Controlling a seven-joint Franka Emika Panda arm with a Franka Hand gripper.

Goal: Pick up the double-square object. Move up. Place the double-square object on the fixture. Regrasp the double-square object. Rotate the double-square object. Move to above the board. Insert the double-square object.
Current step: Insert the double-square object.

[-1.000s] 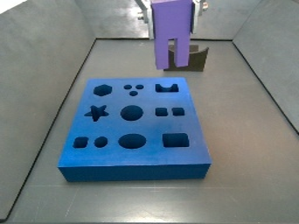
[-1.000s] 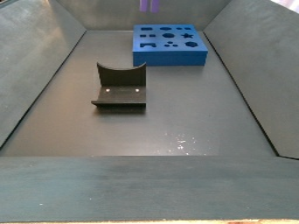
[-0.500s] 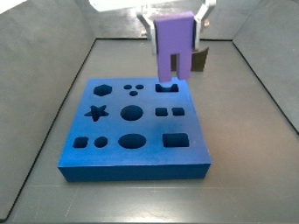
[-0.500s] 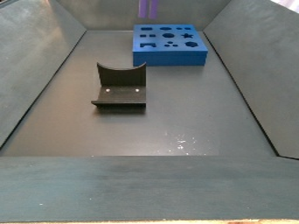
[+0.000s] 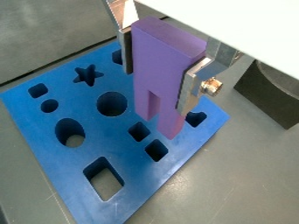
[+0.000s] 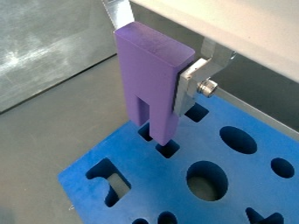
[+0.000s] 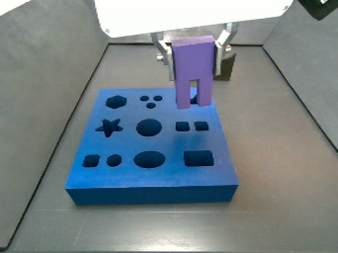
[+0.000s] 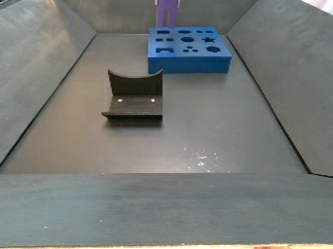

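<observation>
In a side view the fixture (image 8: 132, 95) stands alone on the near floor, well apart from the board (image 8: 190, 51) at the far end. Over the board's far right part the gripper (image 7: 193, 49) clamps the double-square object (image 7: 195, 67) upright between its silver fingers (image 5: 195, 81). In both wrist views the piece's two legs hang below the fingers, their tips at the board's (image 6: 233, 175) square holes.

We see the lavender two-legged block (image 7: 195, 69) upright in the gripper (image 7: 193, 51), legs just over the blue board (image 7: 153, 186); the dark notched fixture (image 8: 132, 96) sits well apart.
</observation>
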